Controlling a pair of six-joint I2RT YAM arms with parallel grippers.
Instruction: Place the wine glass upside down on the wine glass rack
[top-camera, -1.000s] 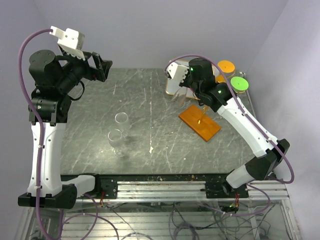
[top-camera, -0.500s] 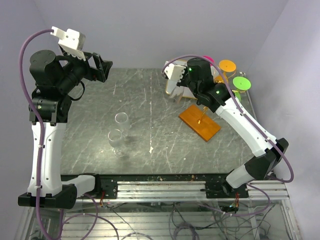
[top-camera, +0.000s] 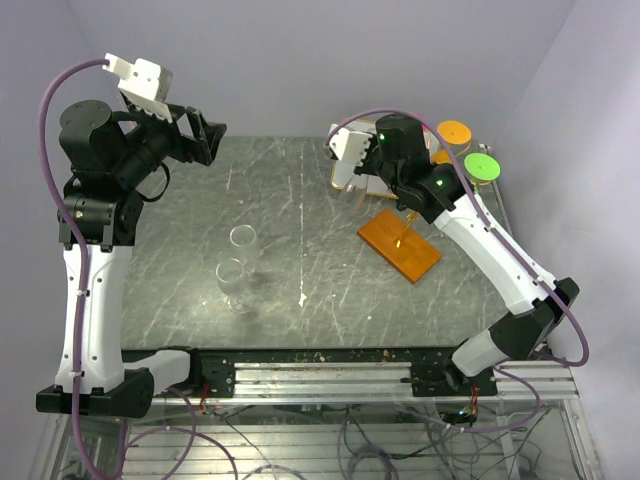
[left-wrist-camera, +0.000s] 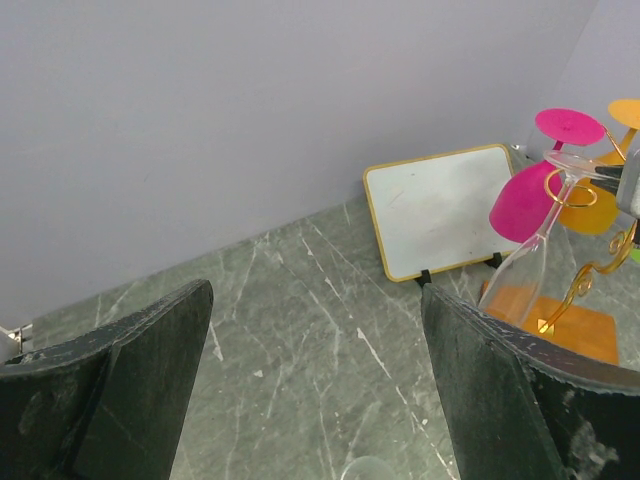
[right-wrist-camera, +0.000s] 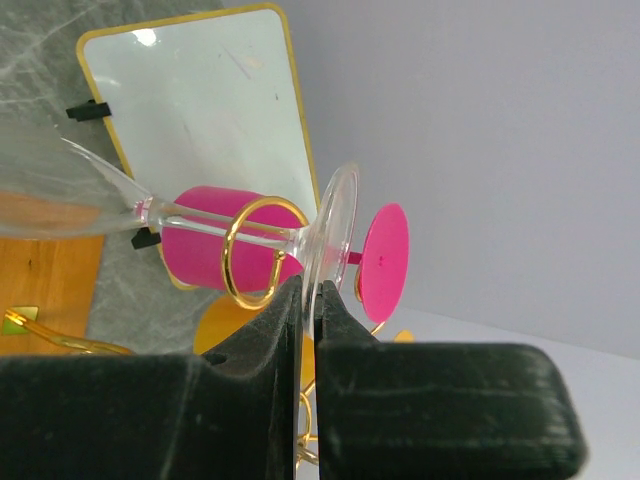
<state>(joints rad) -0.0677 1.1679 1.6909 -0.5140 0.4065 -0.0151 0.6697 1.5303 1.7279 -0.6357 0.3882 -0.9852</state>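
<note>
Our right tool (right-wrist-camera: 308, 300) clamps the foot of the tilted, foot-up wine glass (right-wrist-camera: 205, 216), its stem inside a gold loop of the wine glass rack (right-wrist-camera: 229, 262); our left tool (left-wrist-camera: 318, 296) hangs spread apart above the desk (left-wrist-camera: 280, 400).

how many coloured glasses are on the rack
3, upside down: pink glass beside the white panel, orange glass at the far side of the rack, green glass just nearer. The right arm may hide more.
</note>
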